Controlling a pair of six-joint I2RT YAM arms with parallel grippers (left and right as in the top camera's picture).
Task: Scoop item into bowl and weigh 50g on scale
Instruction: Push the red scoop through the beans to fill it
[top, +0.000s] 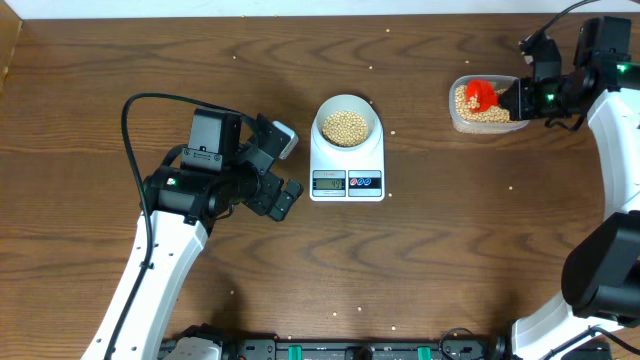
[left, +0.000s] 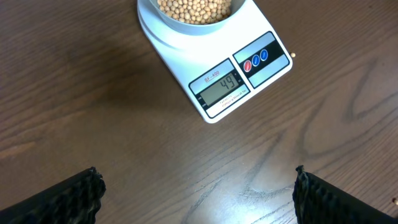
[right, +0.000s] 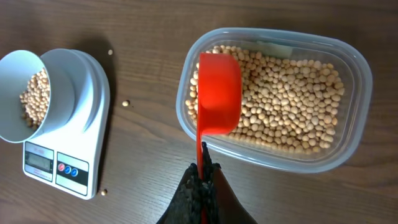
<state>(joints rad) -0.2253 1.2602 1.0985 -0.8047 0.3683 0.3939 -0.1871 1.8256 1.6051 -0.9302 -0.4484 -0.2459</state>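
Observation:
The white scale (top: 347, 165) stands mid-table with the pale bowl (top: 346, 123) on it, part full of tan beans (top: 346, 127). In the left wrist view the scale (left: 214, 74) reads 49 on its display (left: 222, 87). My left gripper (left: 198, 193) is open and empty, over bare wood left of the scale. My right gripper (right: 203, 171) is shut on the handle of a red scoop (right: 217, 93). The scoop is turned bottom-up over the left end of a clear tub (right: 357, 99) of beans (right: 286, 102). The scoop (top: 480, 95) and tub (top: 482, 106) also show overhead.
A few stray beans lie on the wood: one right of the scale (top: 391, 133), one beside it in the right wrist view (right: 125, 104), one near its front corner (right: 102, 192). The right arm (top: 610, 110) runs down the table's right side.

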